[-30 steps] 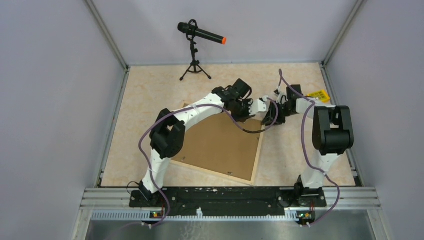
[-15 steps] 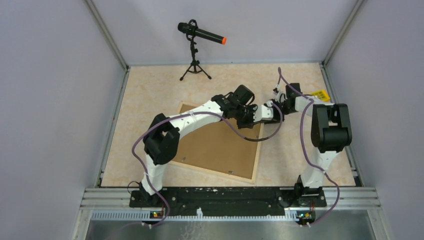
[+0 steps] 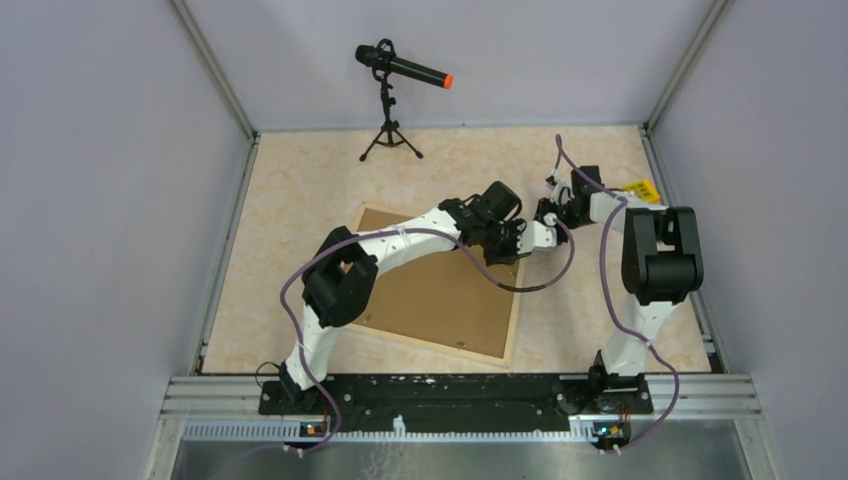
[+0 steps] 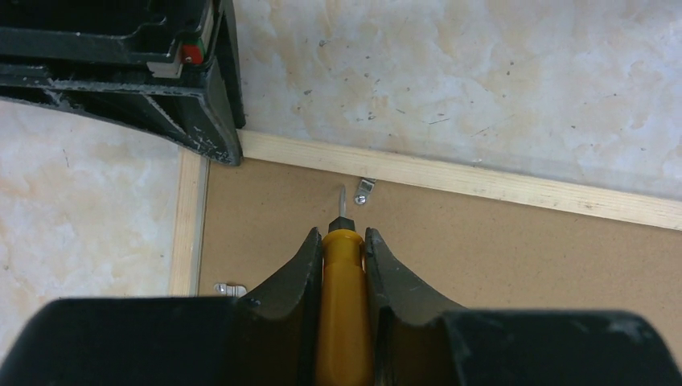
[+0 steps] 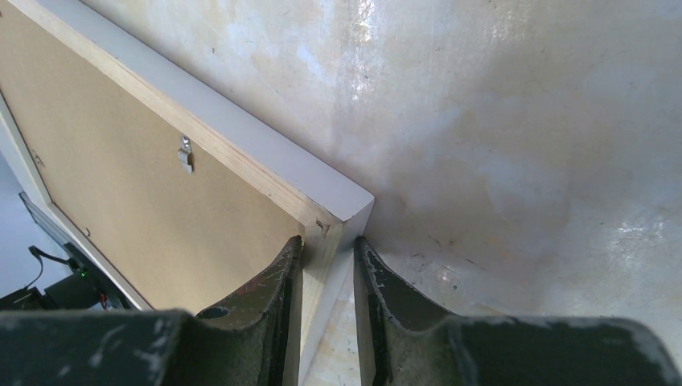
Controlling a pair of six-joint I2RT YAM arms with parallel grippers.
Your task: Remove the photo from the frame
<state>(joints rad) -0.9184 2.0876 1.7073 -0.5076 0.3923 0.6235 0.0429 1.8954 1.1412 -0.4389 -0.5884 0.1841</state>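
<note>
looking down from the top external camera, the frame (image 3: 430,290) lies flat on the marbled table (image 3: 300,190), brown hardboard back up, turned at a slant in the middle of the table. both arms reach to its far right corner. the left gripper (image 3: 520,243) is over that corner and the right gripper (image 3: 545,213) is just beside it on the right. a microphone on a tripod (image 3: 388,100) stands at the far side, well apart.

the left wrist view shows the left gripper (image 4: 343,241) closed tight on the yellow handle of a screwdriver (image 4: 344,322). the metal tip points at the frame's (image 4: 499,265) back, just beside a small metal clip (image 4: 364,190) near the pale wood rim. a black part of the right arm (image 4: 121,64) sits at the frame's corner.

the right wrist view shows the right gripper (image 5: 327,245) nearly closed, one finger (image 5: 265,297) on each side of the frame's (image 5: 145,185) wooden edge at the corner, gripping it. another clip (image 5: 186,153) shows on the back.
</note>
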